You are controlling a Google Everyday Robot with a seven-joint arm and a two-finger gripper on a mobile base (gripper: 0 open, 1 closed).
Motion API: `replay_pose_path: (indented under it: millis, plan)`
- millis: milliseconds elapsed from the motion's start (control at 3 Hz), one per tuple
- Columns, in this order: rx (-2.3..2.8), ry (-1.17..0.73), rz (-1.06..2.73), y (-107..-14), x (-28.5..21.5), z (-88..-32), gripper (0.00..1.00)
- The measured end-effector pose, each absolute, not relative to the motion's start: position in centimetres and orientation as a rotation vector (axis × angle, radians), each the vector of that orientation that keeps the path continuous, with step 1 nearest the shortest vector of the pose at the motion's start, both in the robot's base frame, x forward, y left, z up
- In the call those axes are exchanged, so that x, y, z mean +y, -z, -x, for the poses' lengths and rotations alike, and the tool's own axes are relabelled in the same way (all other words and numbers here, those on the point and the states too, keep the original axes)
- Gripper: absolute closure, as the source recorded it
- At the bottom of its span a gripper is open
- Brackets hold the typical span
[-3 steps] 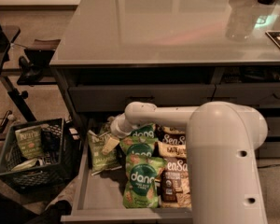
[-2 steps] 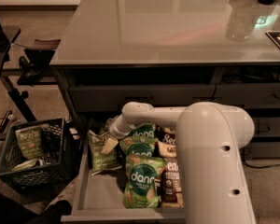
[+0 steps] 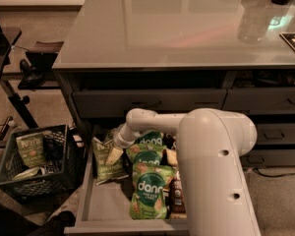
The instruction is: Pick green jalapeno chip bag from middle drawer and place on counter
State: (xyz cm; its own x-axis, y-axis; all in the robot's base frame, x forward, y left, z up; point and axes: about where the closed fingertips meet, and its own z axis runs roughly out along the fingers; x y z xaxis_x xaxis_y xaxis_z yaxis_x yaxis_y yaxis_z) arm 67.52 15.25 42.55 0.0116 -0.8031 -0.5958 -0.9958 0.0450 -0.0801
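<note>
The middle drawer (image 3: 104,203) is pulled open below the counter (image 3: 177,28). The green jalapeno chip bag (image 3: 106,165) lies at the drawer's back left, olive-green and partly hidden. My gripper (image 3: 113,154) reaches down into the drawer and sits on the bag's upper right part. My white arm (image 3: 211,161) covers the drawer's right side.
Brighter green dang bags (image 3: 148,193) and brown Sea Salt bags (image 3: 176,196) fill the drawer's middle and right. A black crate (image 3: 37,163) holding another chip bag stands on the floor to the left. A chair base (image 3: 24,77) stands at the far left. A dark container (image 3: 253,21) stands at the counter's back right.
My arm's big white link has swung left and nearer, hiding more of the Sea Salt bags. The gripper stays at the olive bag, shifted slightly left.
</note>
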Motion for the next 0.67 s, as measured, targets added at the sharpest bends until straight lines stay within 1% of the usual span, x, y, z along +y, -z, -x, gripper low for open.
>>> replay_pose_path:
  millis: [333, 667]
  plan:
    - [1.852, -0.538, 1.822, -41.79, 15.44, -67.29, 0.20]
    - [1.859, -0.550, 1.833, -41.43, 15.47, -67.20, 0.39]
